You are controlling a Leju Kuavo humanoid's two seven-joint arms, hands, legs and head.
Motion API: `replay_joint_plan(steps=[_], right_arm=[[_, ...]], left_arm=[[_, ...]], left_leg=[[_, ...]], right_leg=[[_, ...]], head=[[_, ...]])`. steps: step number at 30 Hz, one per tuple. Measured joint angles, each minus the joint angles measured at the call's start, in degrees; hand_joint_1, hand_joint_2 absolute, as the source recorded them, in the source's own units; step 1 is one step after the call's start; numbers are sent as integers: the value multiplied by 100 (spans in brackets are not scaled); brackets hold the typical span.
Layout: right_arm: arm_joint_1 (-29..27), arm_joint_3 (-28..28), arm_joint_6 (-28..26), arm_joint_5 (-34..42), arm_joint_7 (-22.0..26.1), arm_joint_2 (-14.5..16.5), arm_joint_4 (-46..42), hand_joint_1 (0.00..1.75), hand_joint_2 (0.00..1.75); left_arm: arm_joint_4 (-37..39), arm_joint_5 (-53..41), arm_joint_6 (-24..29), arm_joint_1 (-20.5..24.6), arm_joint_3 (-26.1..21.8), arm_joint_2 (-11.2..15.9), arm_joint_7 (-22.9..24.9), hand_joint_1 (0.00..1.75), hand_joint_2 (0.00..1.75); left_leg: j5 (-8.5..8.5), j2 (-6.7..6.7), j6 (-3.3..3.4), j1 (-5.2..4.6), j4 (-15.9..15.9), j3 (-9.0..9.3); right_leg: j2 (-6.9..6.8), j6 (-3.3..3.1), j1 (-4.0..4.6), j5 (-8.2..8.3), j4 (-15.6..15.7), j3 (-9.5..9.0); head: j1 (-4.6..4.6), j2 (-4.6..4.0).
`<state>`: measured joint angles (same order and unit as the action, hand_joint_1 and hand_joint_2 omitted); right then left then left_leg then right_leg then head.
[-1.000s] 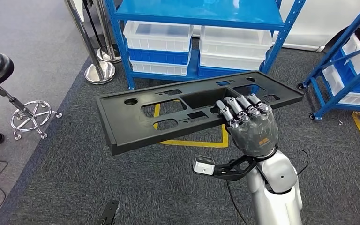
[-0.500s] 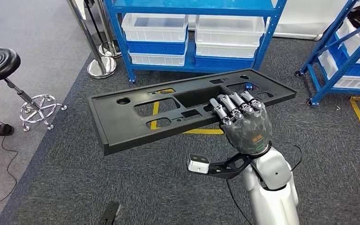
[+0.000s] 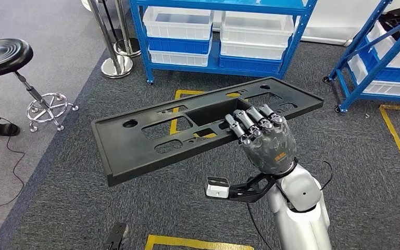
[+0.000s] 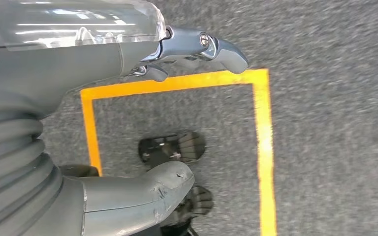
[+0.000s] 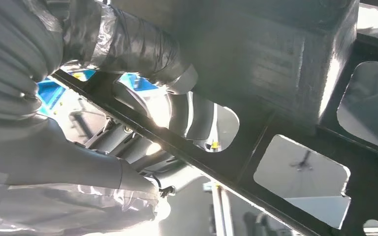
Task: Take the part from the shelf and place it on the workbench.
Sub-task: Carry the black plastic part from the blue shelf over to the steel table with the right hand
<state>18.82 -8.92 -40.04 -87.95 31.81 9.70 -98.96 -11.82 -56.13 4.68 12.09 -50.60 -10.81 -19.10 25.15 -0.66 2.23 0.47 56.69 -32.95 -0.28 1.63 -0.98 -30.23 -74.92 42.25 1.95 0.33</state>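
My right hand (image 3: 266, 140) grips the part (image 3: 151, 136) by one long edge, carried above the floor (image 3: 83, 208). Left hand (image 4: 128, 73) hangs released. The unsupported end may sag and slip free.

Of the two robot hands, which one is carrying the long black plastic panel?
The right hand: its fingers curl over the near edge of the long black plastic panel. The left hand hangs over grey carpet, holding nothing.

black stool (image 3: 4, 54) left; chrome stanchion bases (image 3: 117, 66); yellow floor tape (image 4: 263, 147); grey carpet (image 3: 364, 156)
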Motion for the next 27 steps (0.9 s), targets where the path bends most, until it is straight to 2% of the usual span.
replay_joint_plan(steps=[1, 2, 4, 5, 6, 8, 9, 10, 12, 13, 14, 15, 16, 18, 19, 20, 22, 24, 25, 27], right_arm=[[-1, 3, 0, 0, 33, 4, 1, 175, 175], [5, 3, 0, 0, 38, 5, 1, 175, 175], [22, 1, 0, 0, 16, 4, -4, 175, 175], [28, -1, 0, 0, -9, 4, -6, 175, 175], [32, -4, 0, 0, -31, 3, -8, 175, 175], [35, -20, 1, 0, -51, 4, -7, 175, 175], [37, -34, 1, 0, -43, 5, -6, 175, 175], [39, -49, 2, 0, -36, 7, -5, 175, 175], [41, -77, 2, 0, -95, 9, -1, 175, 175], [46, -98, 2, 0, -190, 8, 16, 175, 175], [56, -133, 2, 0, -330, 3, 44, 175, 175], [69, -189, 2, 0, -518, -8, 86, 175, 175], [91, -265, 2, 0, -736, -29, 134, 175, 175], [166, -467, 2, 0, -1224, -121, 230, 175, 175], [222, -575, 2, 0, -1451, -186, 272, 175, 175], [285, -697, 2, 0, -1671, -263, 318, 175, 175], [445, -992, 2, 0, -2190, -445, 429, 175, 175], [712, -1450, 2, 0, -2942, -720, 610, 175, 175], [895, -1737, 2, 0, -3364, -887, 718, 175, 175], [1244, -2352, 2, 0, -4107, -1228, 915, 175, 175]], left_arm=[[-4, 29, 4, -5, 28, -8, -7, 0, 175], [-4, 43, 12, -6, 48, -17, -22, 0, 175], [-3, 47, 33, -4, 78, -40, -65, 0, 175], [-3, 44, 46, -3, 93, -49, -79, 0, 175], [-2, 40, 57, -4, 109, -60, -87, 0, 175], [-2, 33, 67, -6, 137, -71, -92, 0, 175], [-2, 31, 67, -8, 148, -75, -94, 0, 175], [-2, 30, 67, -9, 156, -77, -97, 0, 175], [-2, 29, 76, -10, 170, -80, -95, 0, 175], [-2, 29, 86, -12, 178, -81, -91, 0, 175], [-2, 31, 96, -13, 185, -83, -87, 0, 175], [-2, 36, 104, -15, 190, -85, -89, 0, 175], [-2, 42, 107, -14, 192, -86, -95, 0, 175], [-2, 54, 109, -5, 193, -83, -111, 0, 175], [-2, 57, 113, -1, 194, -80, -117, 0, 175], [-2, 61, 117, 1, 195, -78, -121, 0, 175], [-2, 72, 122, -4, 197, -75, -129, 0, 175], [-2, 81, 121, -3, 198, -82, -145, 0, 175], [-2, 87, 120, 1, 199, -88, -160, 0, 175], [-2, 102, 120, 0, 201, -97, -193, 0, 175]], left_leg=[[-47, -1, -16, 3, 48, -116], [-82, 1, -35, 2, 100, -219], [-131, 7, -89, -11, 201, -353], [-161, 10, -126, -19, 227, -385], [-197, 9, -167, -20, 235, -401], [-212, 13, -248, -1, 254, -437], [-103, 18, -282, 11, 352, -486], [87, 23, -311, 22, 552, -566], [560, 27, -359, 32, 1196, -777], [696, 27, -376, 34, 1503, -855], [724, 26, -383, 34, 1672, -864], [649, 27, -377, 33, 1637, -773], [518, 28, -360, 31, 1414, -589], [316, 34, -286, 10, 639, -76], [276, 37, -249, -7, 350, 97], [271, 39, -218, -25, 172, 191], [236, 38, -163, -36, 96, 189], [154, 24, -85, -9, 22, 177], [112, 16, -45, 6, -10, 161], [63, 4, 1, 8, -14, 95]], right_leg=[[0, 0, -7, 169, 136, -197], [-1, -8, -14, 243, 443, -496], [-1, -46, 0, 81, 1215, -1092], [-1, -74, 14, -34, 1470, -1262], [0, -108, 32, -90, 1602, -1318], [-8, -201, 23, -18, 1642, -1272], [-13, -252, 15, 38, 1657, -1238], [-19, -292, 5, 94, 1670, -1195], [-22, -329, 16, 182, 1664, -1089], [-23, -331, 24, 218, 1655, -1033], [-23, -330, 29, 251, 1641, -976], [-22, -325, 33, 276, 1624, -925], [-19, -317, 37, 298, 1606, -883], [-15, -287, 48, 331, 1583, -829], [-17, -259, 51, 351, 1578, -813], [-19, -227, 50, 372, 1577, -800], [-22, -149, 48, 420, 1593, -783], [-16, -87, 44, 355, 1515, -728], [-9, -65, 43, 225, 1338, -640], [4, -31, 29, -164, 661, -332]], head=[[-1, 0], [-1, 0], [-3, 0], [-4, 0], [-4, 0], [-3, 0], [-4, 0], [-5, 0], [-7, 0], [-7, 0], [-7, 0], [-7, 0], [-7, 0], [-7, 0], [-7, 0], [-7, 0], [-6, 0], [-3, 0], [-3, 0], [-1, 0]])
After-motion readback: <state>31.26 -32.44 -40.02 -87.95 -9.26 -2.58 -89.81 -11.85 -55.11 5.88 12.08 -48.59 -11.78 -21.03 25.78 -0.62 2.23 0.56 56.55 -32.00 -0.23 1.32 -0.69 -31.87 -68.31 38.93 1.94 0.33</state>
